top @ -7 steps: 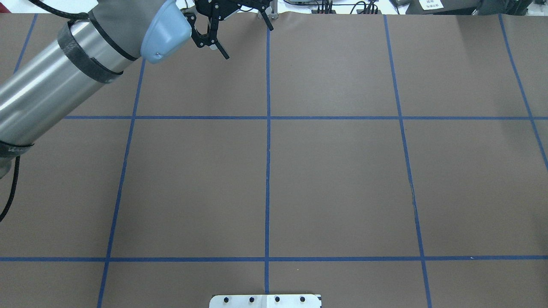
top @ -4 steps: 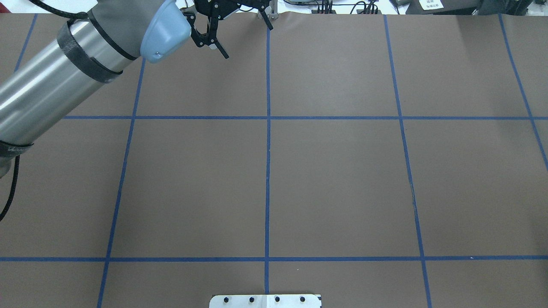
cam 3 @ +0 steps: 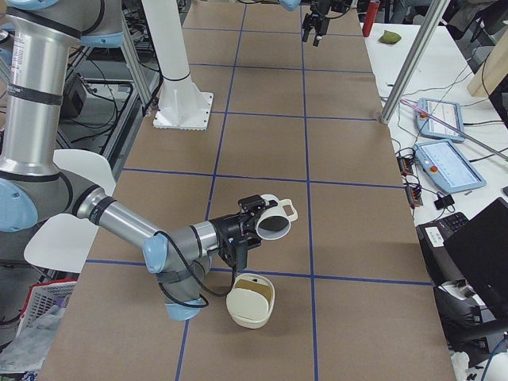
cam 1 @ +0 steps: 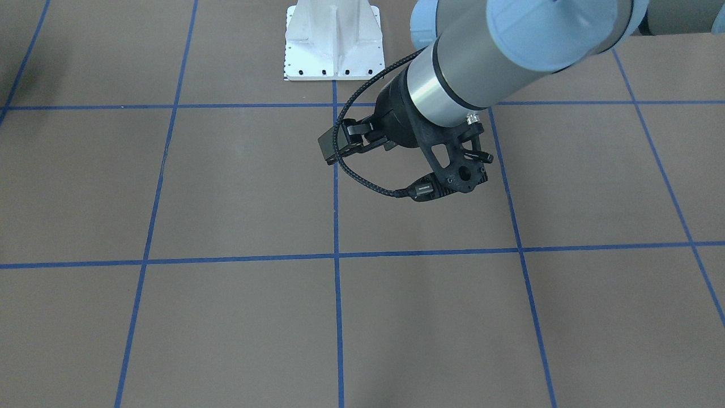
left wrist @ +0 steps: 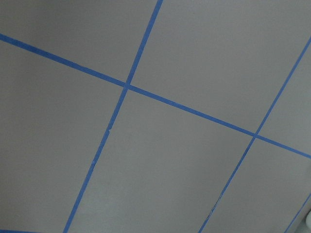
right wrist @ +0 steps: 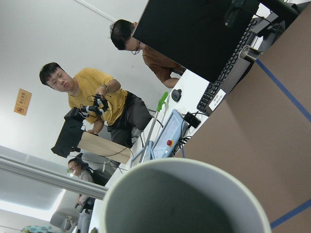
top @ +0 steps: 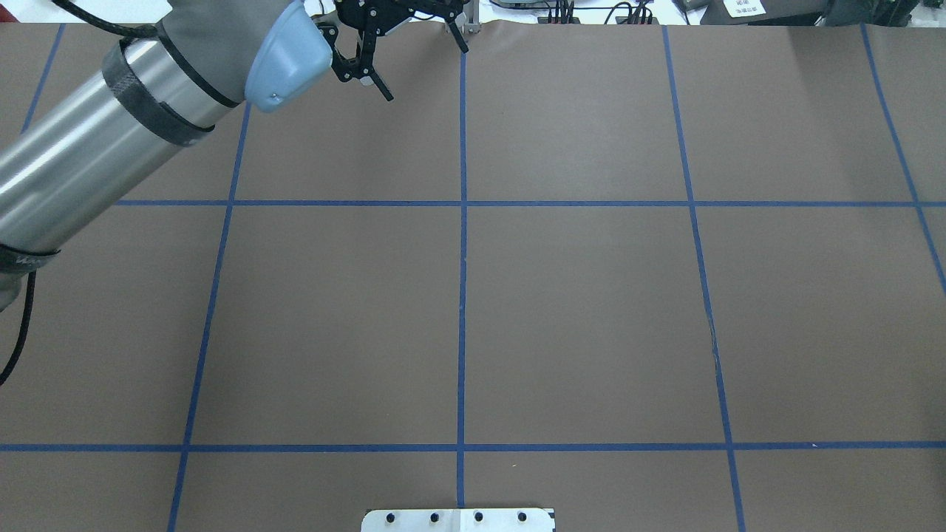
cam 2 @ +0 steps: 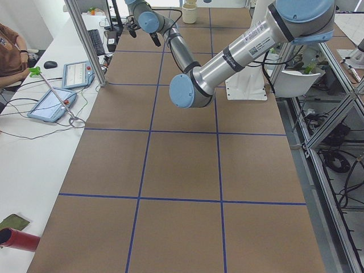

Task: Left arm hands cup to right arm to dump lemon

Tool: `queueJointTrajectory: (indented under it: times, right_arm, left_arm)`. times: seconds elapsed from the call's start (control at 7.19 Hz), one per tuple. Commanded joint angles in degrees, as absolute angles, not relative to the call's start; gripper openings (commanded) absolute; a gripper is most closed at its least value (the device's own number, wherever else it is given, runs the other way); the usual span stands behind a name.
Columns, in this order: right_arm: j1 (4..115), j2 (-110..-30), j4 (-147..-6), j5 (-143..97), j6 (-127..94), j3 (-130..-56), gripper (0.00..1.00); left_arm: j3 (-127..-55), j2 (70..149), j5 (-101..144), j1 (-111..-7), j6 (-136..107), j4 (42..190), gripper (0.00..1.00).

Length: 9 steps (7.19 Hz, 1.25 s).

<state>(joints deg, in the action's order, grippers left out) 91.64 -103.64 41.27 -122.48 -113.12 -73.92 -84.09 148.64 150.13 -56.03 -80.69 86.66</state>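
Note:
The cream-white cup [cam 3: 274, 222] hangs tipped on its side at the end of my right arm, the near arm in the exterior right view. Its handle points up and right. My right gripper [cam 3: 252, 216] is closed on the cup. The right wrist view shows the cup's rim [right wrist: 194, 167] and grey inside from close up, with no fingers in view. The lemon shows in no view. My left gripper [top: 425, 70] hangs open and empty over the table's far edge. The left arm's holed wrist bracket [cam 1: 453, 167] shows in the front-facing view.
A cream bin [cam 3: 250, 300] stands on the table just below and in front of the tipped cup. The white robot pedestal [cam 1: 333, 39] is at the table's robot side. People [right wrist: 92, 97] sit at a side bench with tablets [cam 2: 54, 102] and a monitor [right wrist: 204, 34].
The left arm has crept slightly toward the table's far edge, and its gripper stays open.

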Motion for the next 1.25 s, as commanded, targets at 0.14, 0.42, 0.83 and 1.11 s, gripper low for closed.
queueJointTrajectory:
  times: [0.14,0.42,0.83,1.11]
  right_arm:
    - [91.67,-103.71,45.87,-121.2,-121.35,-70.41,0.0]
    - [91.76,-103.71,47.8,-119.29,-129.93,-69.7,0.0]
    - [91.76,-103.18,51.14,-117.09,-135.06,-67.5,0.0]
    - [91.84,-103.27,52.29,-115.14,-138.33,-67.24,0.0]
  left_arm:
    - [-84.02,148.62,148.62,-55.55,-80.68,86.66,1.0]
    - [-83.94,148.62,148.62,-55.72,-80.68,86.66,1.0]
    - [-83.76,148.62,147.93,-55.64,-80.68,86.66,1.0]
    - [-83.67,148.62,147.83,-55.63,-80.68,86.66,1.0]
